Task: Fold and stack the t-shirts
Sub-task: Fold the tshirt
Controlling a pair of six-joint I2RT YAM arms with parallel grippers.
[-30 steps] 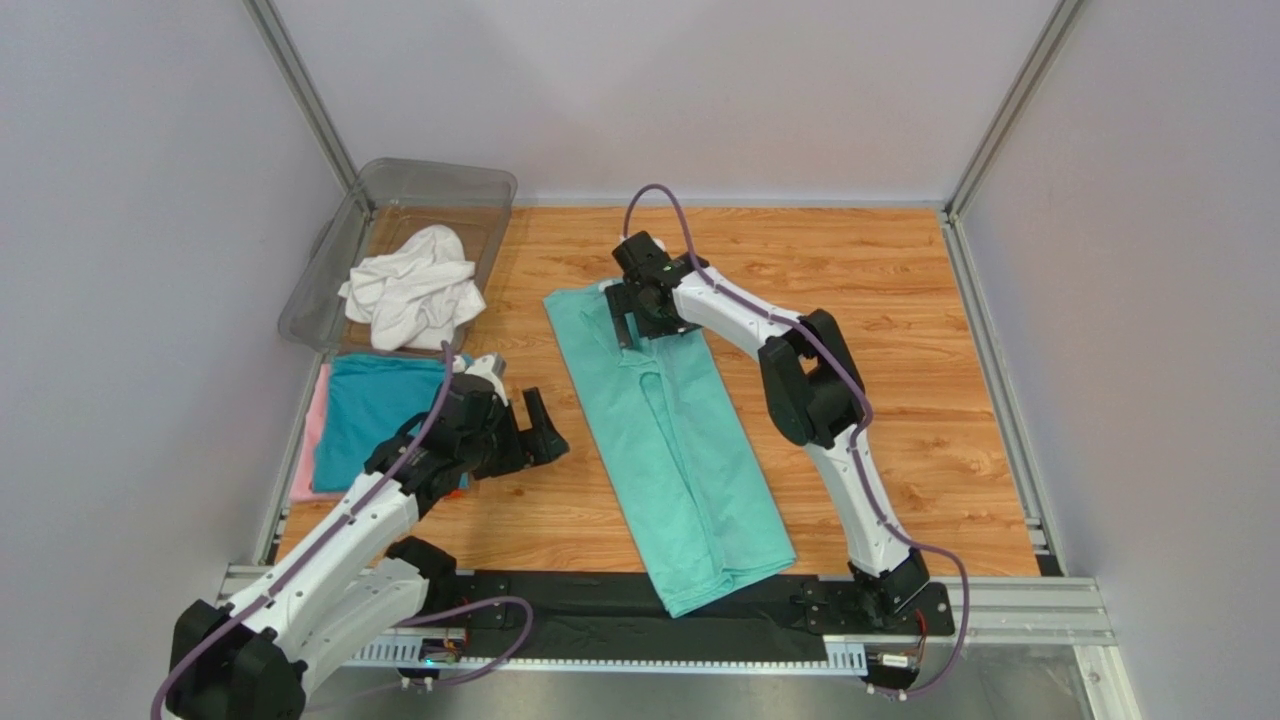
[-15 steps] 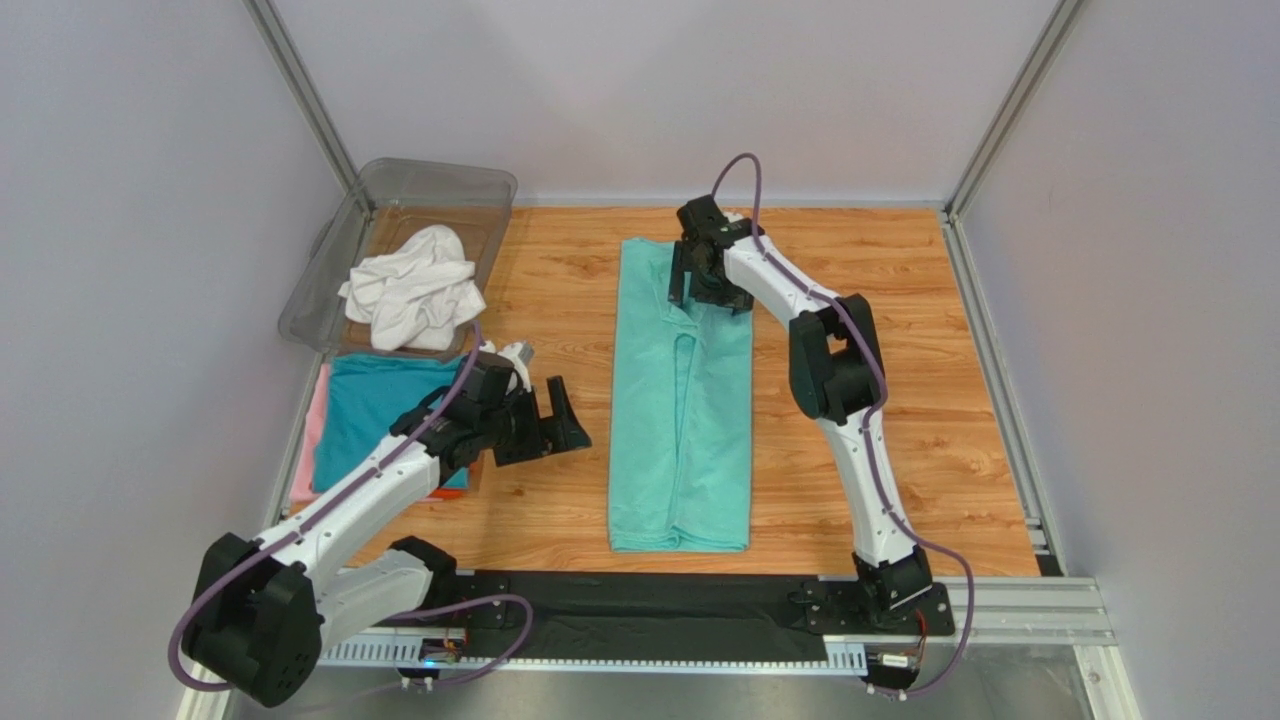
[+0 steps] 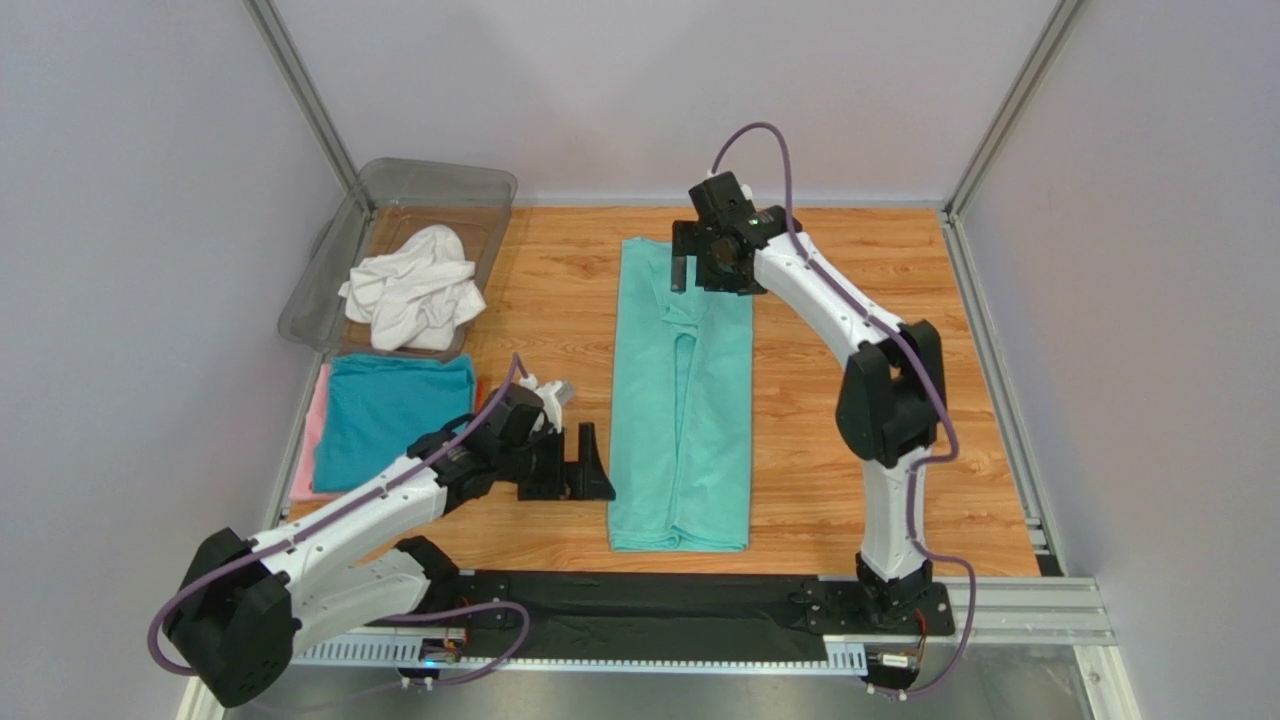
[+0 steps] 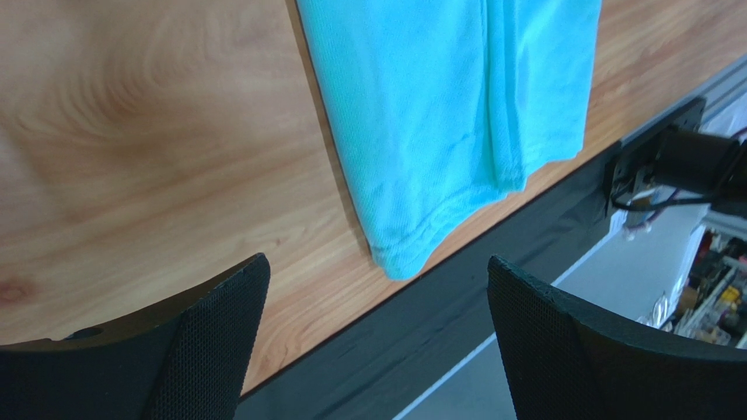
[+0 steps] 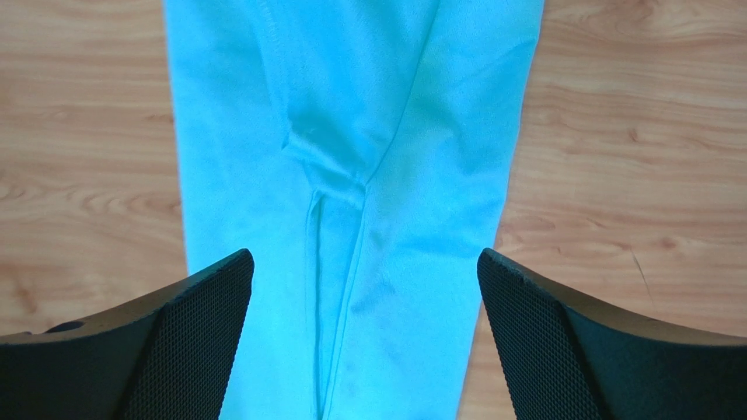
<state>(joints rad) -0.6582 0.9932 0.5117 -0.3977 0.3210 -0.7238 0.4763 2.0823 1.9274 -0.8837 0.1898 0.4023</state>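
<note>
The mint t-shirt (image 3: pixel 681 405), skewed a second ago, is now laid straight along the table (image 3: pixel 902 300); the left gripper (image 3: pixel 595 470) has been brought beside its near left edge, jaws spread; the right gripper (image 3: pixel 708 279) is held over its far end, arm outstretched, jaws spread, empty.

The mint green t-shirt (image 3: pixel 679 398) lies flat in the middle of the table (image 3: pixel 977 450), folded lengthwise into a long narrow strip running from far to near, sleeves tucked in. The white t-shirt (image 3: pixel 409 288) sits crumpled in the clear bin (image 3: pixel 436 177). A folded teal-blue t-shirt (image 3: pixel 391 417) rests on a pink t-shirt (image 3: pixel 308 450) at the left edge.
</note>
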